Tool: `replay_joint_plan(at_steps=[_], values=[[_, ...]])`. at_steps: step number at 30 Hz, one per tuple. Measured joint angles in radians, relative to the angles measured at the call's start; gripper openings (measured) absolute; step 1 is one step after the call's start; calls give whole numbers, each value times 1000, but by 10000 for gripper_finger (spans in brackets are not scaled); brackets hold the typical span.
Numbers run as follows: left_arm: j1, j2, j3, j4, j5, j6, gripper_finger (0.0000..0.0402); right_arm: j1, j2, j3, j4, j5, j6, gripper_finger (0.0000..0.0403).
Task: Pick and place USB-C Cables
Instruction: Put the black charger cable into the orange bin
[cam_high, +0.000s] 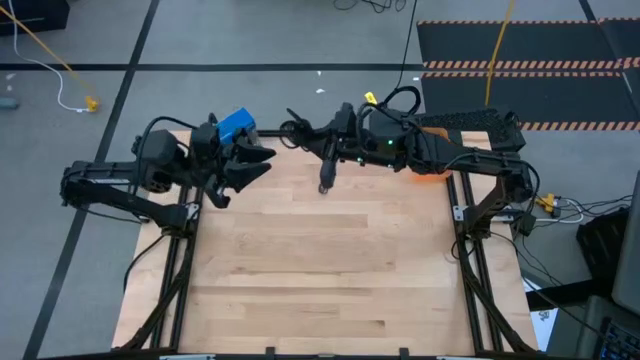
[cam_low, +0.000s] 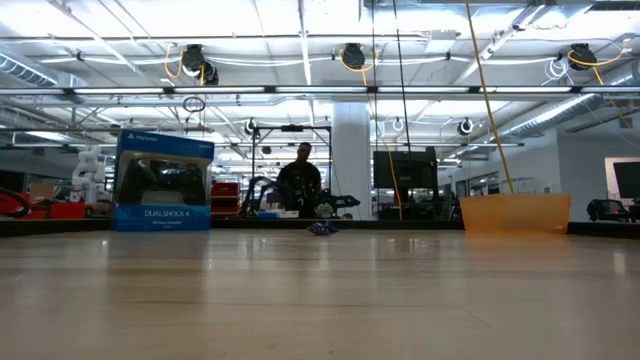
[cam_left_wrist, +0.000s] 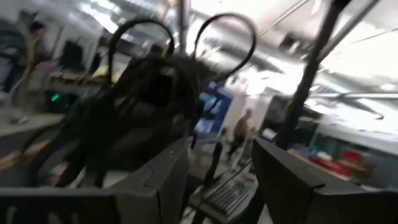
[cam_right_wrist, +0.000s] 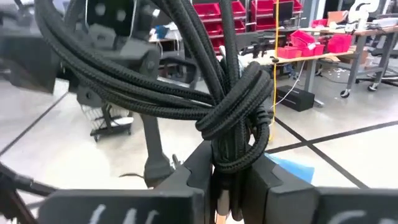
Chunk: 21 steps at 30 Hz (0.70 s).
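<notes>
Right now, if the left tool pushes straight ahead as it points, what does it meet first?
Probably the right tool, shut on a black cable bundle: it fills the view just past the left tool's open fingers. Depth is unclear.

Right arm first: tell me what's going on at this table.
The right gripper is shut on a black braided cable bundle, knotted in the middle, and holds it up near the table's far edge. The left gripper, fingers apart and empty, points toward it from the left, beside the blue DualShock 4 box. An orange bin stands at the far right corner. A small purple-blue cable bundle lies at the far edge.
</notes>
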<state>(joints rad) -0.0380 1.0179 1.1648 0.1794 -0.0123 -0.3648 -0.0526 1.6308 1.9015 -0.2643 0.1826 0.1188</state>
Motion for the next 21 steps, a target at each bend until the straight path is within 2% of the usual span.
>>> replay_joint_plan(at_steps=[11, 16, 21], values=[[0, -151, 0, -342, -156, 7, 186, -29, -119, 0, -234, -28, 89, 36], [0, -179, 0, -470, -205, -9, 186, -40, -185, 0, -394, -34, 172, 34], [0, -179, 0, -572, -217, -39, 186, -58, -233, 0, -545, -93, 287, 34]])
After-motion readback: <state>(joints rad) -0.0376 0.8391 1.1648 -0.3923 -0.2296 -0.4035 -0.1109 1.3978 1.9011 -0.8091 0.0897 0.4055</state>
